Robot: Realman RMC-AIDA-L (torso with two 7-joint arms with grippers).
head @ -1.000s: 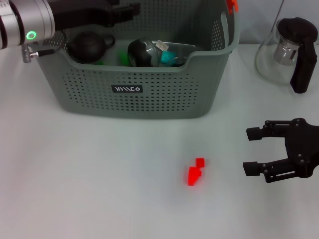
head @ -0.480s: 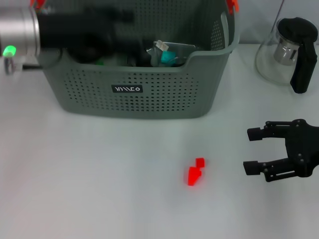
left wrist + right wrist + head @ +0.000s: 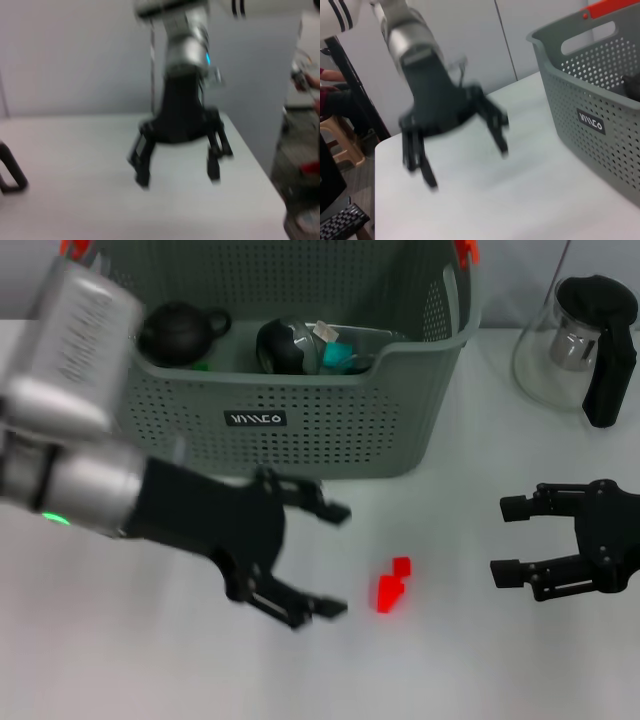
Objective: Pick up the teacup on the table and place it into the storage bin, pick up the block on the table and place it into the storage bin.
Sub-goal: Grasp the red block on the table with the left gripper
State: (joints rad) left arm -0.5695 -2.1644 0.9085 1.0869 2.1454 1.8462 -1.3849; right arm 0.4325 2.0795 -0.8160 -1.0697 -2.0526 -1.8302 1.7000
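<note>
Reaching across a white table [image 3: 120, 660], the left gripper [image 3: 322, 562] hangs spread wide and empty just beside the red block [image 3: 392, 584].
The block lies on bare tabletop in front of the grey bin [image 3: 300, 430]; a dark teacup [image 3: 177, 332] sits inside the bin with other items. The right gripper [image 3: 510, 540], also wide and empty, rests near the block's other side. A glass pot [image 3: 585, 340] stands at the far right. Pale walls back the table; a stool [image 3: 337, 142] stands beside it.
</note>
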